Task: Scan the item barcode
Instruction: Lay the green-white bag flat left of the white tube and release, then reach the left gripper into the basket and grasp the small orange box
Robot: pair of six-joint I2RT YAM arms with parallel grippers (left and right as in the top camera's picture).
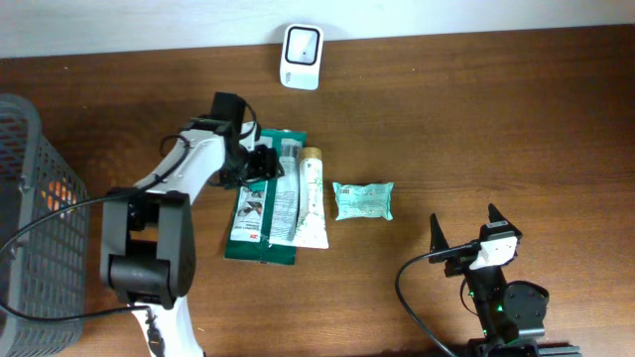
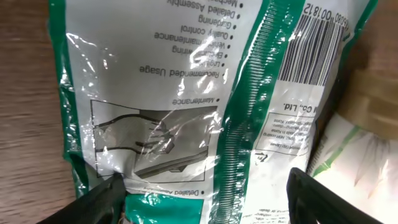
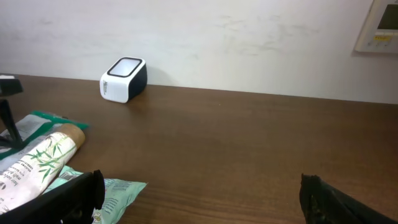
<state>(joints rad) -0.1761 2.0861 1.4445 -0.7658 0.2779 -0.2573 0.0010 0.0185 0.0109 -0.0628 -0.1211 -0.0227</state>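
Left gripper (image 2: 205, 182) hangs with jaws wide, gripping nothing, over the flat glossy green-and-white plastic packet (image 1: 260, 216). The packet lies centre-left on the brown wood-grain table (image 1: 476, 119), black-striped barcode (image 2: 311, 43) face up beside the tube's cap. A soft white tube (image 1: 311, 198) with bamboo print and a round tan cap touches the packet's right edge, with a crinkly mint pouch (image 1: 363, 200) nearby but apart; a boxy white scanner (image 1: 301, 57) with a dark square window stands at the far edge, a grey plastic basket (image 1: 20, 198) at left, and the right gripper (image 1: 463, 220) splayed wide and empty at front right.
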